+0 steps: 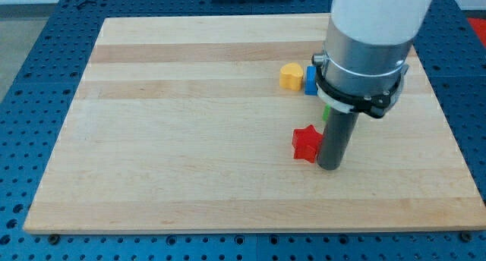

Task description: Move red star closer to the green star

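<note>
Right of board centre, bright red star (pixel 306 143), chunky, my tip (pixel 329 167) touching its right side, no claw

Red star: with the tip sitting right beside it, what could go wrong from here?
1. My tip stands on the view's right of the red star, touching or nearly so. The only green showing lies up and right, mostly hidden behind the arm, so pushing from this side would likely drive the star away.
2. With the green block mostly hidden, I can't judge its exact position.
3. The yellow block and blue block sit close above; an overshoot could knock them.
</note>
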You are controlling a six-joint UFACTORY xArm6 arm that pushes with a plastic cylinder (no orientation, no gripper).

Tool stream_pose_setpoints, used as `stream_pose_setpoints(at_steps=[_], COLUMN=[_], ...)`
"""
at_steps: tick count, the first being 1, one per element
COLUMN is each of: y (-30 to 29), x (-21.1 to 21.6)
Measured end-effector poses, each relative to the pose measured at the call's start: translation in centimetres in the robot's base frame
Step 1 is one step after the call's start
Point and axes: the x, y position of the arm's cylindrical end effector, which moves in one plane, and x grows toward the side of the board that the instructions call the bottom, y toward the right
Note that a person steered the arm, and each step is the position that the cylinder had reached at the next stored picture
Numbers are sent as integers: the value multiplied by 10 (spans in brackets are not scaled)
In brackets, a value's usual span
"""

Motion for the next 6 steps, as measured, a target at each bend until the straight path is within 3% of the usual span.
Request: stream_pose_setpoints(at_steps=[2,4,6], y=[-39,-40,-40], x=[18,-35,-58])
